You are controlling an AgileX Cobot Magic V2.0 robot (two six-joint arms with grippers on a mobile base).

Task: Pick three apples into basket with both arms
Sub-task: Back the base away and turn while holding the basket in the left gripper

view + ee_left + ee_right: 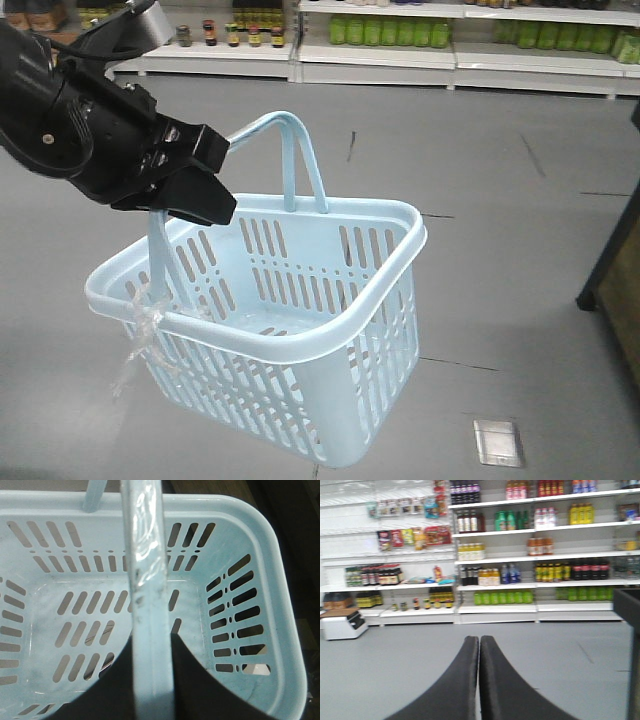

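Left gripper (205,175) clamped tight around the two hoop handles (272,120) of the basket (260,345), both hoops gathered together near the top of their arch; in the left wrist view, dark fingers (210,690) pressed against either side of the pale handle bar.

Basket hanging in the air from that grip, clear of the grey floor (500,150), touching nothing else; mouth open upward but tipped toward the front camera; one bottom corner lowest and nearest the lens.

Long axis lying roughly from left to lower right in the front view, with the handles crossing over the short way; from the left wrist, long axis across the picture, handle bar running up and down.

Scrap of clear plastic (140,335) knotted on the rim at the near left, dangling below it.

Right gripper (479,641) pinched fully together, tips touching, holding nothing; aimed level toward store shelves (520,555) stocked with bottles, above bare floor.

Metal floor plate (497,442) below and right of the basket, well apart.
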